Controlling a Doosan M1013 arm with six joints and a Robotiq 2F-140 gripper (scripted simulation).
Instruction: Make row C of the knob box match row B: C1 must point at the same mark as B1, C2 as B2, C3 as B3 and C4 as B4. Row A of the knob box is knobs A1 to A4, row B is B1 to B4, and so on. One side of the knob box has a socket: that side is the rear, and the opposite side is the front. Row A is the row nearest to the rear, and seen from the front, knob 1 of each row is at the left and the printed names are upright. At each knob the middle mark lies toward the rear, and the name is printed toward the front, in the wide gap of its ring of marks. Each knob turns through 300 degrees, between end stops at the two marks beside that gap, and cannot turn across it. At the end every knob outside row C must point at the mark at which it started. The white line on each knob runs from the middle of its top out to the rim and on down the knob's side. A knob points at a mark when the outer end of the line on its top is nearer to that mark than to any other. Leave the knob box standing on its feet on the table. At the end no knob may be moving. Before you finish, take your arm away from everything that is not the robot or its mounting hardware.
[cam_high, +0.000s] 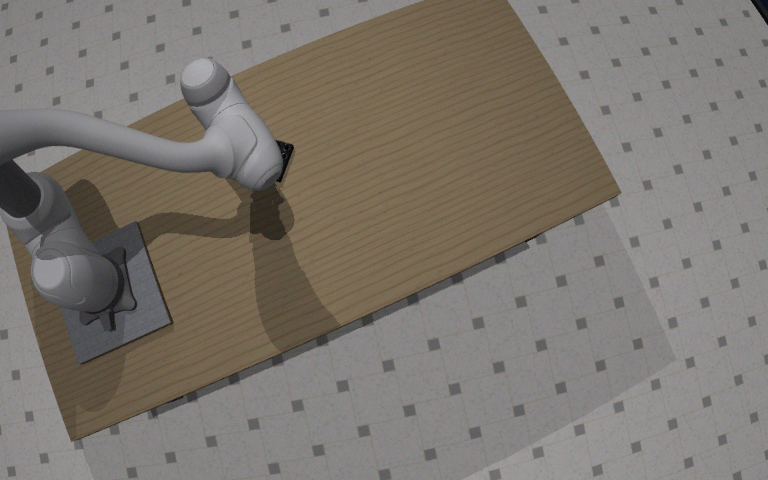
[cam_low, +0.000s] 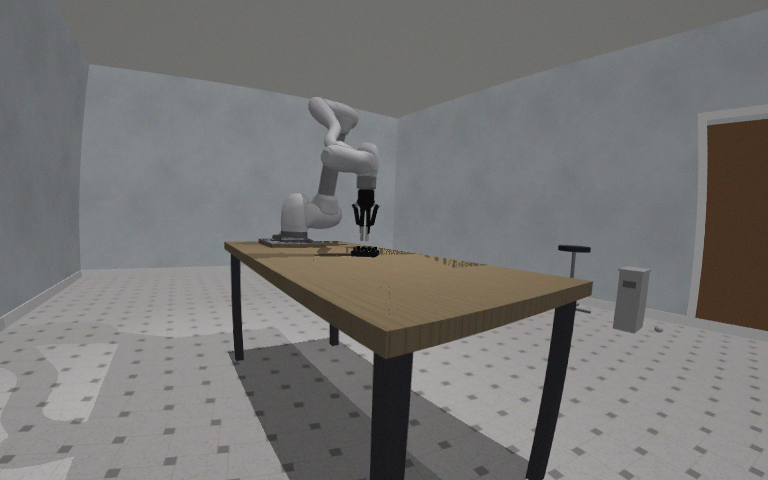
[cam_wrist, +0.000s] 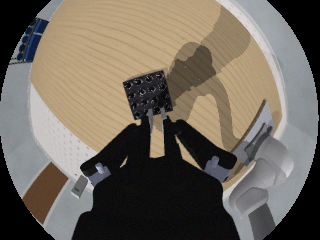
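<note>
The black knob box (cam_high: 287, 160) (cam_low: 365, 252) (cam_wrist: 147, 95) stands on the table, partly covered by the arm in the top view. The wrist view shows its rows of dark knobs with pale marks; names and exact line directions are too small to read. My gripper (cam_low: 364, 238) (cam_wrist: 156, 114) points down, a little above the box. Its fingers are open by a narrow gap with nothing held between them. In the wrist view the fingertips overlap the box's lower edge and hide part of the nearest knobs. The socket cannot be made out.
The wooden table (cam_high: 424, 141) (cam_low: 441, 294) (cam_wrist: 95, 55) carries the grey base plate (cam_high: 150, 305) of the arm. The arm's shadow falls beside the box. A grey bin (cam_low: 630, 300) and a stand (cam_low: 573, 249) are on the floor beyond the table.
</note>
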